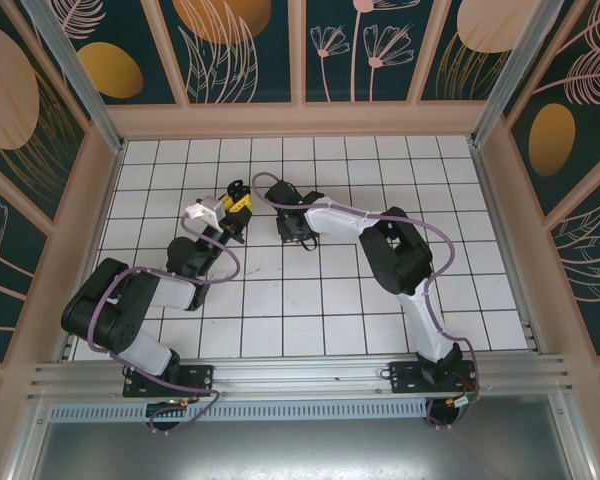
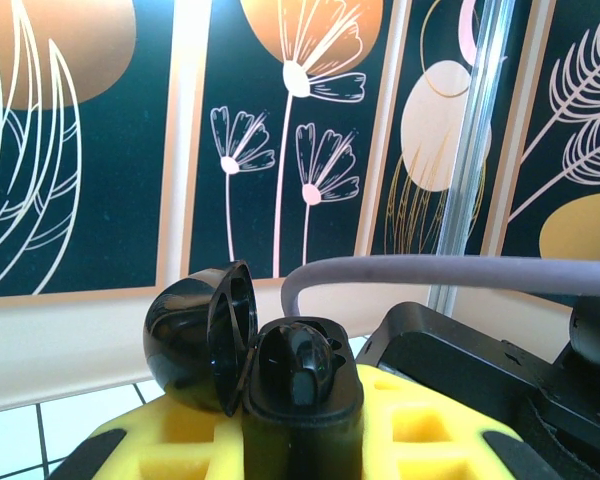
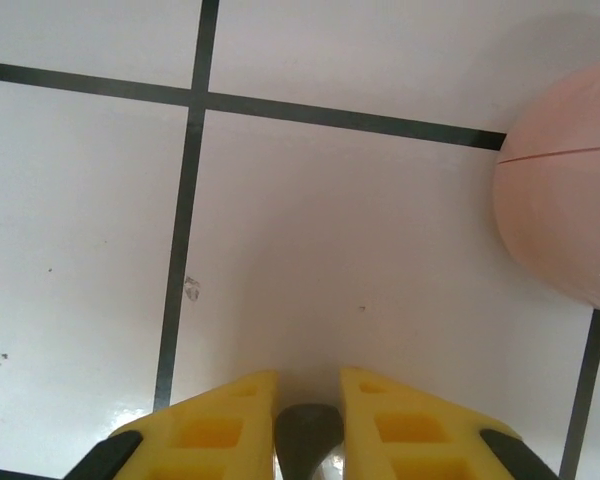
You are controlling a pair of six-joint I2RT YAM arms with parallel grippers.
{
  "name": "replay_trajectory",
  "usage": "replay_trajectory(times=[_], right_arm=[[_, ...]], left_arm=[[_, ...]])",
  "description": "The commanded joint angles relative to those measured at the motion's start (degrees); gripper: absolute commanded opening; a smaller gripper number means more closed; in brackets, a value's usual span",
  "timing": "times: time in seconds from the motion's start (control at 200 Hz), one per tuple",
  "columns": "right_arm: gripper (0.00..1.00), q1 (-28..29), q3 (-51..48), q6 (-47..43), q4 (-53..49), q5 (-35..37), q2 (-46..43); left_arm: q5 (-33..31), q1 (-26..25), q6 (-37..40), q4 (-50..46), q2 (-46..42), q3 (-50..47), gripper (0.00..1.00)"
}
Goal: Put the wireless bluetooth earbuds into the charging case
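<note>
Nearby, pink case (image 3: 565, 190) on white tiles (image 3: 80, 200); black case (image 2: 300, 390) open.

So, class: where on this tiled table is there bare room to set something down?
Free: the tiles right of the right arm up to the side wall, and the far rows along the back wall. Crowded: left of centre, where the left fingers hold the open black case beside the right fingers.
</note>
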Motion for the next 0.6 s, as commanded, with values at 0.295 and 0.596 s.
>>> replay_trajectory(times=[0.295,0.596], right_arm=[[0.15,-0.47,-5.61,0.92,4.16,-0.35,-9.59],[0.15,-2.14,-11.27,-0.35,9.87,0.17,-24.74]], left_arm=[[4.38,0.49,-0.52,10.75,-2.78,0.56,0.0],[13.76,0.49,2.04,6.3,-4.32,2.31,0.0]])
